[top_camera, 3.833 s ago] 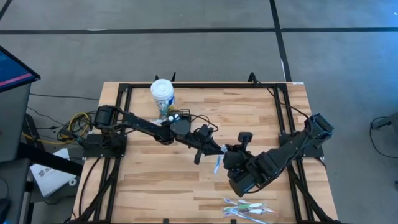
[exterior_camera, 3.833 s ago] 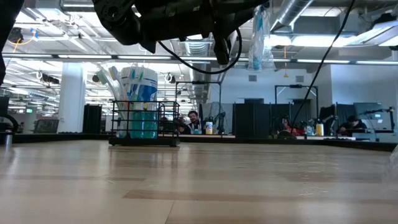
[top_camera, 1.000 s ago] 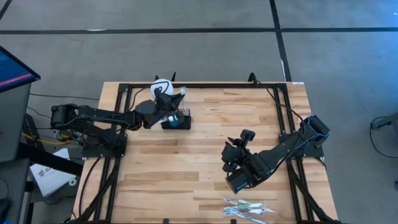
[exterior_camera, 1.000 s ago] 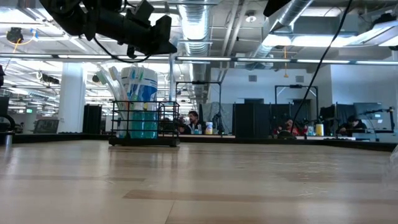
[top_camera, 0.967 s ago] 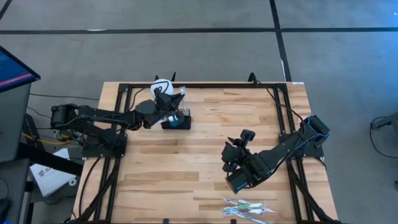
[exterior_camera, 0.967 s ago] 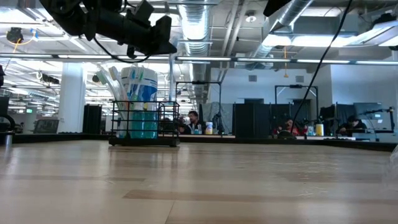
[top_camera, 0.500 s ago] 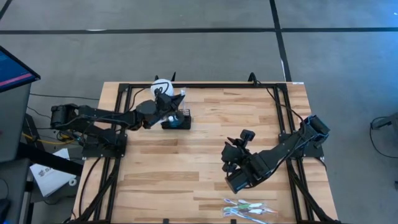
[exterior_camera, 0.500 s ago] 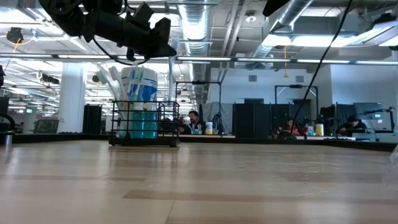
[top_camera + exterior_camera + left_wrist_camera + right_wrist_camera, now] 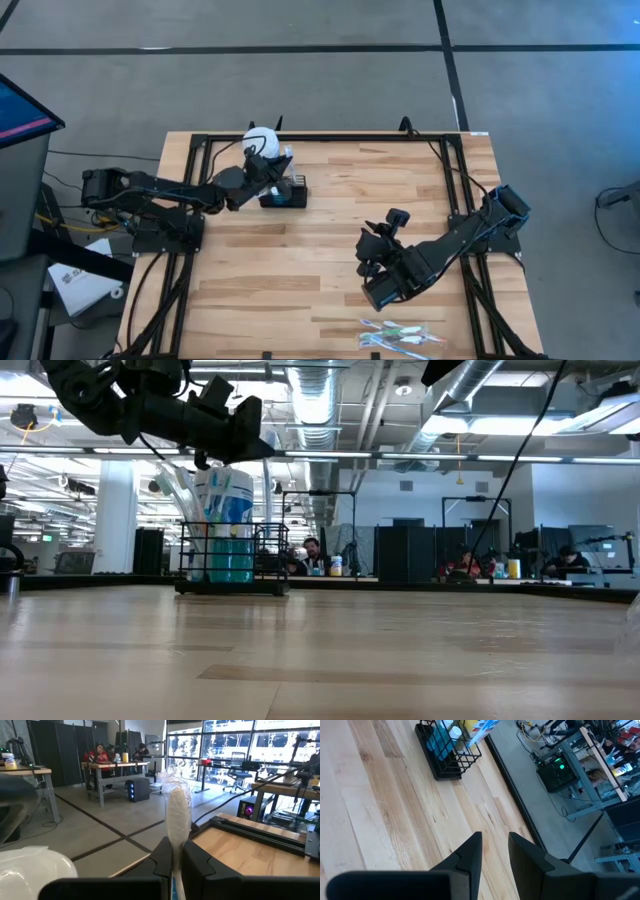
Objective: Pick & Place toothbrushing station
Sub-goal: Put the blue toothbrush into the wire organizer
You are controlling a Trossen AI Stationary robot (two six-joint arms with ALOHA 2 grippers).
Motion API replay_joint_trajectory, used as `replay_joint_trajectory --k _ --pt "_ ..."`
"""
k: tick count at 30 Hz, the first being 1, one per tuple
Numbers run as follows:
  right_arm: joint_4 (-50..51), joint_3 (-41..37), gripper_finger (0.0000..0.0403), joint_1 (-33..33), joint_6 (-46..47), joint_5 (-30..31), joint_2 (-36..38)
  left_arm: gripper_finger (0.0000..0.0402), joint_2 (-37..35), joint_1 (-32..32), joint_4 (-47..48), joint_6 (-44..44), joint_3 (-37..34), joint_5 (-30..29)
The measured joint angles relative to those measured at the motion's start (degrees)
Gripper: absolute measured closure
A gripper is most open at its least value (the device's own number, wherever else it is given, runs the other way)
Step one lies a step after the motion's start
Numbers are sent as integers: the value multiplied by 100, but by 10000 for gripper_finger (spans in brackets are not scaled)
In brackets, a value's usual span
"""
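The toothbrushing station (image 9: 285, 193), a small black wire caddy holding blue items, stands on the table at the far left, next to a white blue-labelled tub (image 9: 261, 140). The low view shows the caddy (image 9: 232, 565) resting on its base. My left gripper (image 9: 277, 168) hovers just above the caddy, shut on a toothbrush in a clear wrapper (image 9: 178, 805). My right gripper (image 9: 372, 248) hangs over the table's middle right, open, with nothing between its fingers (image 9: 470, 852). My left gripper pinches the wrapped toothbrush between its two fingers, on the handle just below the head (image 9: 176, 836). The fingers come in level from the table's left and lie across the toothbrush. The brush stands roughly upright, head up, clear of the table; its lower end is hidden by the fingers.
Several more wrapped toothbrushes (image 9: 398, 335) lie near the table's front edge at the right. A black frame rail (image 9: 330, 137) runs round the table's edges. Bare wood lies between the caddy and my right gripper.
My left gripper, shut on the wrapped toothbrush, has moved well over toward the caddy at the table's far left, at about the same height. My right gripper has kept still.
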State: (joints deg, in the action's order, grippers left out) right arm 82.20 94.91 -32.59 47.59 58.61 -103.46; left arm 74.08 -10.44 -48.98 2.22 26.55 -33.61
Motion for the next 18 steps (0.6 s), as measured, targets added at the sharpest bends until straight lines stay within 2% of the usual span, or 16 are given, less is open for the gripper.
replay_joint_trajectory --k 5,12,18 --pt "-19 0 317 65 -2 -1 0 392 2 0 1 -46 0 0" --pt "-21 0 317 132 -15 -2 0 391 372 2 -111 -25 -2 0" --pt "-23 0 317 130 -15 -4 2 371 442 2 -224 -25 0 -2"
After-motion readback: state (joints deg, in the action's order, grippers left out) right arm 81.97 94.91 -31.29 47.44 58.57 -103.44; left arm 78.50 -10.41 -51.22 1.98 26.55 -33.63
